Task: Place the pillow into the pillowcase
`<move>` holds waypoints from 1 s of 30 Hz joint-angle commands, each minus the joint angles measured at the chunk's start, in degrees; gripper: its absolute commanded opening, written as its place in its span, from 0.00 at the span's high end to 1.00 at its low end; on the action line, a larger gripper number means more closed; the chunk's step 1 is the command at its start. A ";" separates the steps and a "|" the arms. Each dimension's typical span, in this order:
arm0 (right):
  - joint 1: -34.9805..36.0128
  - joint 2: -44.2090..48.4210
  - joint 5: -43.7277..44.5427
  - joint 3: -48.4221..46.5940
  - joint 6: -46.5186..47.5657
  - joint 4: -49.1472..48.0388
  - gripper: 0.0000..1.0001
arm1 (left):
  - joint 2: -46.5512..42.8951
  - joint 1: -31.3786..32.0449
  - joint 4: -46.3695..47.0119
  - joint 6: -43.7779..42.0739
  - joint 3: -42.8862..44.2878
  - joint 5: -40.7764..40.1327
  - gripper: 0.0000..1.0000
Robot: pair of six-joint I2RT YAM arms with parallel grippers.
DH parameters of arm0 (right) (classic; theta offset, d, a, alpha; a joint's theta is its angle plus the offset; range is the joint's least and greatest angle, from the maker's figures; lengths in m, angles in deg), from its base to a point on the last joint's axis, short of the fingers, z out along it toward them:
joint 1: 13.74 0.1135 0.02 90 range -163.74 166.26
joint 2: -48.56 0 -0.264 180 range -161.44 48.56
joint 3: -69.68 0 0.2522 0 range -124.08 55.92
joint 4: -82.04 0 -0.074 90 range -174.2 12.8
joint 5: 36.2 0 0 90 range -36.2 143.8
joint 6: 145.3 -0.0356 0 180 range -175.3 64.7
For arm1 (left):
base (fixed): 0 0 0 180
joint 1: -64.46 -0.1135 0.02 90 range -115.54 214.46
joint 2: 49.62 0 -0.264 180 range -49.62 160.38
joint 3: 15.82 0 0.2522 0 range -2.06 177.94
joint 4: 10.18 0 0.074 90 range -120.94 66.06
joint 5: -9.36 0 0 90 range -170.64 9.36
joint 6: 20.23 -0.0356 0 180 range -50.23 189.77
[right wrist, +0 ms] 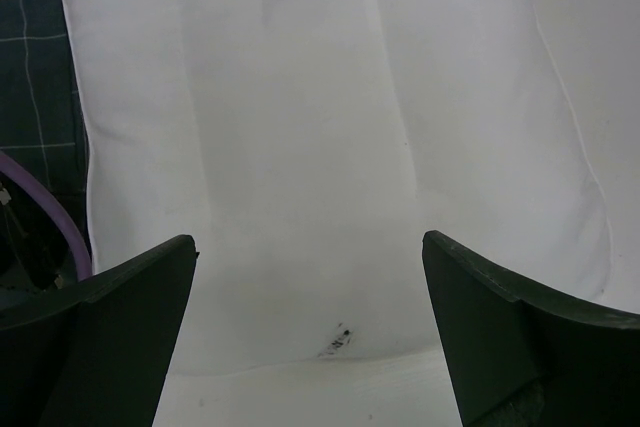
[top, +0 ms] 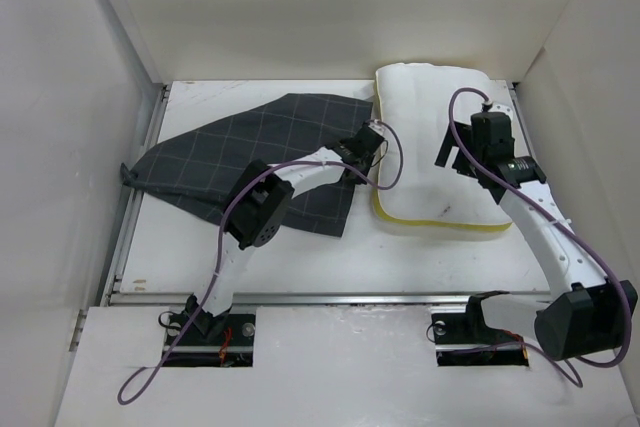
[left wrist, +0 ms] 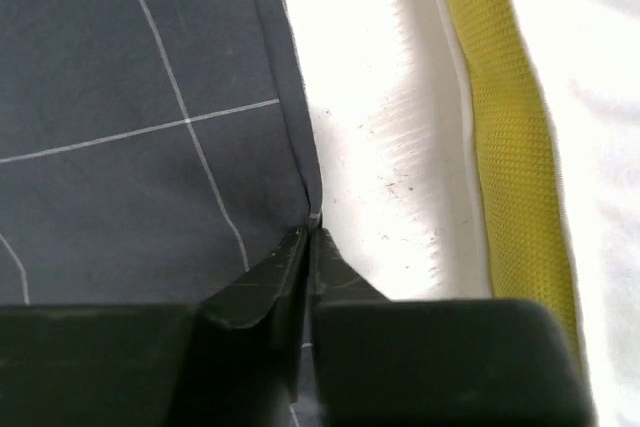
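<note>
cut off by the edges in both wrist views: the pillow (right wrist: 300, 127). from above, beside the pillow, lost under the left arm (top: 300, 175): the pillowcase (top: 220, 157) hem and the left gripper (left wrist: 312, 237) tips. impossible to count the cloth layers pinched there. on the pillow's right, a strip covered by the right arm (top: 535, 217).

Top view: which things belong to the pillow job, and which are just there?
Job: pillow; pillowcase; left gripper, shut on the pillowcase's edge; right gripper, open over the pillow.
Just there: purple cables; table; white side walls. Nothing loose lying about.
</note>
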 commanded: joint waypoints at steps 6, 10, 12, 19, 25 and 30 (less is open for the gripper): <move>-0.18 1.45 -1.39 0.76 -0.47 -0.95 0.00 | -3.35 0.27 -2.10 -1.40 2.46 -0.49 1.00; -0.18 1.45 -2.72 0.76 0.14 -2.08 0.00 | -7.74 0.27 -1.48 -2.10 1.14 2.14 1.00; -0.18 1.45 -3.33 1.28 1.54 -2.71 0.00 | -9.68 0.27 -1.48 -2.80 0.62 3.12 1.00; -0.18 -0.48 -5.00 0.67 3.39 -5.07 0.00 | -14.25 -1.48 -1.56 -3.33 -0.79 5.49 1.00; 0.96 -3.73 -13.08 0.14 6.37 -8.41 0.00 | -14.25 -2.01 -2.27 -5.09 -0.79 9.52 1.00; 2.11 -5.49 -12.48 0.14 6.38 -9.03 0.00 | -13.73 -3.68 -3.50 -6.32 -0.17 13.65 0.98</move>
